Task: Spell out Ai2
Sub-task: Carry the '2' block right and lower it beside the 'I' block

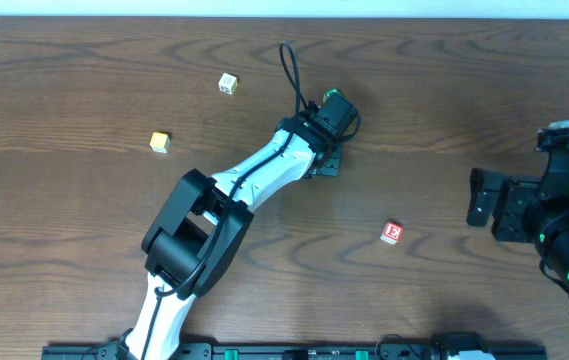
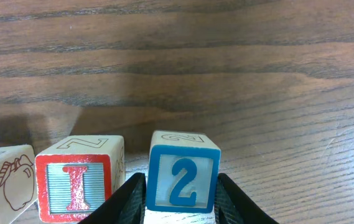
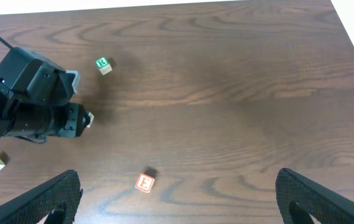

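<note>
Nearest you, the left gripper [image 2: 181, 198] clasps the 2 block [image 2: 183, 168] by its sides. The block stands on the table [image 2: 239, 74] just beside the I block [image 2: 77, 186], which has an apple block [image 2: 9, 180] on its far side. Your right gripper [image 3: 178, 186] hangs wide open, empty.

Wooden table [image 1: 444, 110] bears a yellow block [image 1: 160, 142], white block [image 1: 227, 84], red block [image 1: 392, 233]; apple block [image 2: 5, 183], I block [image 2: 77, 186], 2 block [image 2: 183, 180] abreast.
</note>
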You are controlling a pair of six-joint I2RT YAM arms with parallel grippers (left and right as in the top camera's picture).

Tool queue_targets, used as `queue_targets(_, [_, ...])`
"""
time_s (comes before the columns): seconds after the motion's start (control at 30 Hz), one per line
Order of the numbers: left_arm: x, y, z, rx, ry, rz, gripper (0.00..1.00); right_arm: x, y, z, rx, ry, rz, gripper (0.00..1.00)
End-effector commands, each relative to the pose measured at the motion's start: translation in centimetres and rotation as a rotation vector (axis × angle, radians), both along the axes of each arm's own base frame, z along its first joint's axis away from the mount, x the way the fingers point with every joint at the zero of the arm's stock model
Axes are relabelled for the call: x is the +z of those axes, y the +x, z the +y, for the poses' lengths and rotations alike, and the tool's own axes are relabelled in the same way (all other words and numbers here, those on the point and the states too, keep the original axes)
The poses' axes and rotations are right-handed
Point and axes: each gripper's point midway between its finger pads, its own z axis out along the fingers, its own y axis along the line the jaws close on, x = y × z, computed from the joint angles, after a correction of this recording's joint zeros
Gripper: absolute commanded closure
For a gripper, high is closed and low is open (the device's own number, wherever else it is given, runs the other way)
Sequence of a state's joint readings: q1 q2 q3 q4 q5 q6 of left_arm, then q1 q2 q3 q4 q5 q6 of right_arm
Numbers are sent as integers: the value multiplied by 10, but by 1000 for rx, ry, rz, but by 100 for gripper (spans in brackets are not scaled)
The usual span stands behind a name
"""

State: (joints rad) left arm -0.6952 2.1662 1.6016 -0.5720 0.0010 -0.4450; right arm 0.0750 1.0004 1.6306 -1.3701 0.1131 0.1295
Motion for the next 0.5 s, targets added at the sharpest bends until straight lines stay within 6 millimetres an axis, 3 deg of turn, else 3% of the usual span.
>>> queue_targets(0.0, [-2,4,-2,-2,-3,0,63,5,0,-4,-26,2,-15,1])
queue_targets(0.47, [1,12,-4,-50,10,-51,62,5,1,-3,-26,3,-18,0])
